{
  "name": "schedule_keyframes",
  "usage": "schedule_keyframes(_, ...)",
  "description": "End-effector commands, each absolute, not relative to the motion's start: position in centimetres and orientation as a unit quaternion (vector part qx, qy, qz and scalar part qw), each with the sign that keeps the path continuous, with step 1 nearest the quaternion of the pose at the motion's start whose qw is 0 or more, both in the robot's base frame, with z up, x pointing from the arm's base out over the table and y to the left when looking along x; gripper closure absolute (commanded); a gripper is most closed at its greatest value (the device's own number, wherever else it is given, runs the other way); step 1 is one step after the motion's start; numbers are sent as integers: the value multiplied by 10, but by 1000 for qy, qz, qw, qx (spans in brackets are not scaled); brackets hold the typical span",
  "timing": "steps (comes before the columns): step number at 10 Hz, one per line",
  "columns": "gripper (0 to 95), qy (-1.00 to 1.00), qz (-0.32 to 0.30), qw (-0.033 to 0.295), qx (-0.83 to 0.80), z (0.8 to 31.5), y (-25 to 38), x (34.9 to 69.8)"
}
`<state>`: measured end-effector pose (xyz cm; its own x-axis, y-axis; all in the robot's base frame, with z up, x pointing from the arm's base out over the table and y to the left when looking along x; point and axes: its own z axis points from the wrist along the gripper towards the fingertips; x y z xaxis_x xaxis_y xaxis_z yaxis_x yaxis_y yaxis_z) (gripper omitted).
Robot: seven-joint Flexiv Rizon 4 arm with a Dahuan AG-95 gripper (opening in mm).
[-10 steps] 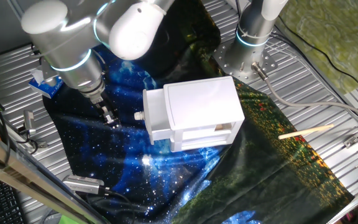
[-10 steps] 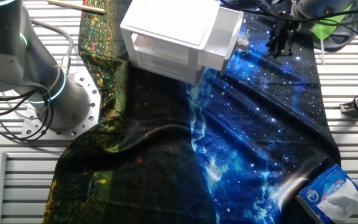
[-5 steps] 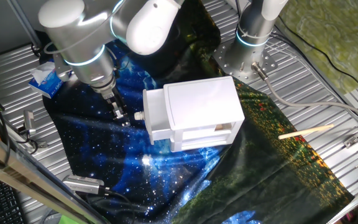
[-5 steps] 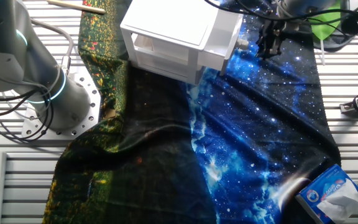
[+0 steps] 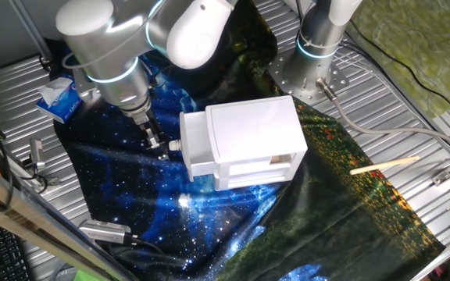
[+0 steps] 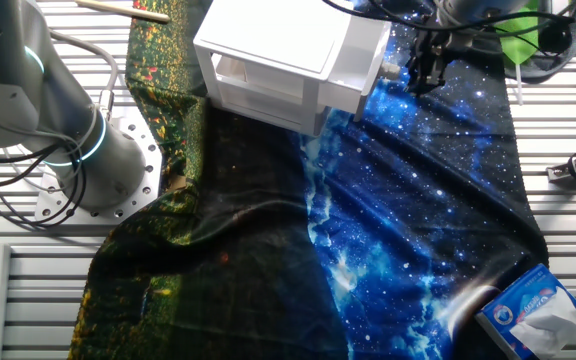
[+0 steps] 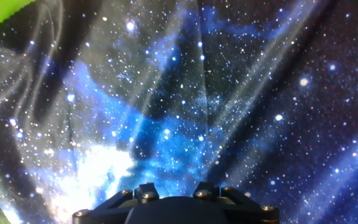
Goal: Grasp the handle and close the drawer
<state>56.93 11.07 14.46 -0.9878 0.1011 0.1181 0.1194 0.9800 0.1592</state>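
Observation:
The white cabinet [image 5: 256, 140] stands on the starry cloth. Its drawer [image 5: 194, 147] sticks out a little to the left, with the small white handle [image 5: 174, 145] on its front. My gripper [image 5: 159, 148] hangs fingers down just left of the handle, close to it but apart, and looks open and empty. In the other fixed view the gripper [image 6: 424, 78] is just right of the handle [image 6: 392, 71] on the drawer [image 6: 368, 55]. The hand view shows only cloth [image 7: 185, 99]; the handle and drawer are out of view there.
A blue tissue pack [image 5: 56, 101] lies at the cloth's far left, also seen in the other fixed view [image 6: 533, 310]. A wooden stick [image 5: 385, 165] lies on the metal table at the right. A second arm's base [image 5: 312, 55] stands behind the cabinet.
My gripper has moved right across the cloth towards the drawer front, from well left of the handle to just beside it. The drawer and cabinet have not moved.

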Motion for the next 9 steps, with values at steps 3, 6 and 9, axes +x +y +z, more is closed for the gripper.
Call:
schedule_keyframes(3, 570, -993, -82, 56, -64, 144, 113, 565)
schedule_keyframes(6, 760, -993, -80, 56, -66, 144, 113, 561)
schedule_keyframes(9, 760, -993, -79, 56, -68, 143, 113, 556)
